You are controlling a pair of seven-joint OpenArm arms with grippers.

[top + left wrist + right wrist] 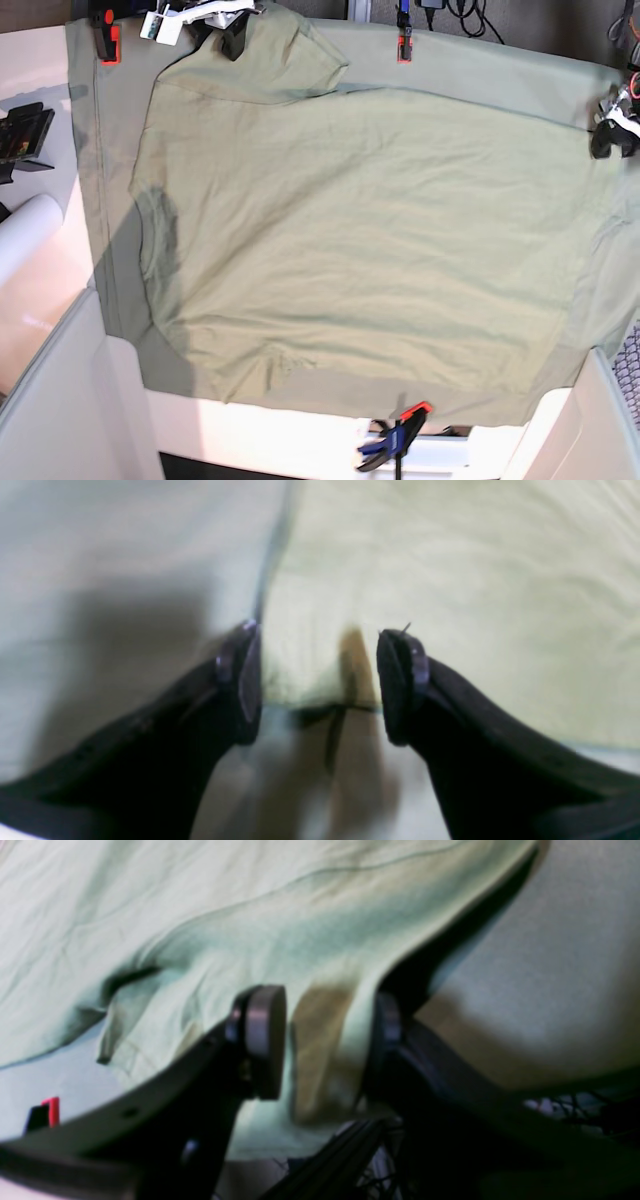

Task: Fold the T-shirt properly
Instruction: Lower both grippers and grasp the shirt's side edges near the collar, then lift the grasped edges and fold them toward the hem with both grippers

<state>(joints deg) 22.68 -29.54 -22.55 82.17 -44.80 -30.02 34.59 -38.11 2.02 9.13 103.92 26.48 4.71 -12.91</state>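
T-shirt point(350, 240) — soft, wrinkled cotton, spread flat

left gripper point(320, 680) open, right gripper point(325, 1040) open

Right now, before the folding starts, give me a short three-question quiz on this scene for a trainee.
1. True or false: the T-shirt is already folded in half.
2. What pins the edges of the grey-green sheet under the shirt? A) clamps B) strips of tape C) stacked books
3. Fill in: in the left wrist view, the left gripper has its jaws ____ at the shirt's edge.

Key: 1 false, it lies spread out flat. 2 A. 3 open.
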